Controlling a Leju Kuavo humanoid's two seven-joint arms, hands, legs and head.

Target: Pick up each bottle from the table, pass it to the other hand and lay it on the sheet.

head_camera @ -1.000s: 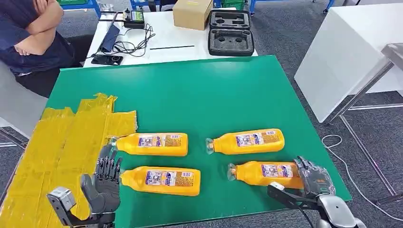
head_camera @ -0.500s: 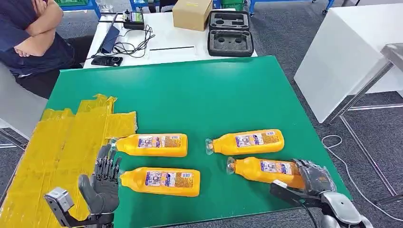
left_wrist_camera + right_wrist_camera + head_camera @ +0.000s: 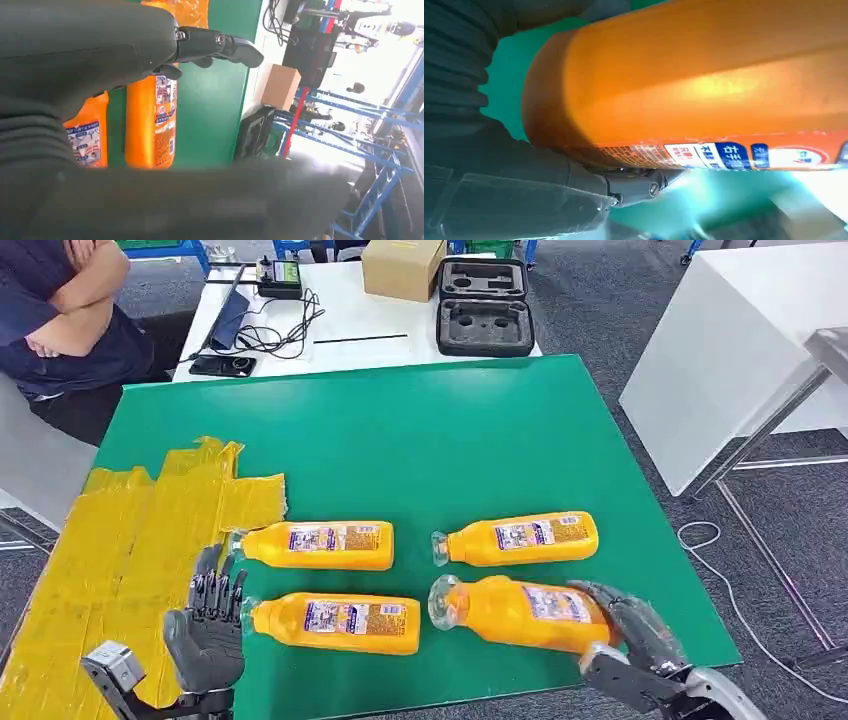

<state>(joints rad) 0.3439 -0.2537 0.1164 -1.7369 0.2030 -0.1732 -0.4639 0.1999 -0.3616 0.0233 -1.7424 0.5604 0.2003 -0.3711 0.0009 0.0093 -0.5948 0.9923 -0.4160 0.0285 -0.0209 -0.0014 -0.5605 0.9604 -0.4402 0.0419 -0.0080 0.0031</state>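
Right hand (image 3: 632,630) grips a bottle (image 3: 520,612) above the green table (image 3: 420,440).
Left hand (image 3: 208,625) hovers, fingers spread and holding nothing, beside the yellow sheet (image 3: 120,560); three bottles lie nearby.

Right hand (image 3: 628,625) at five o'clock in the head view, fingers wrapped around the base end of an orange bottle (image 3: 520,611), silver wrist at the lower edge, left hand (image 3: 208,625) at seven o'clock, palm upright, fingers spread, holding nothing
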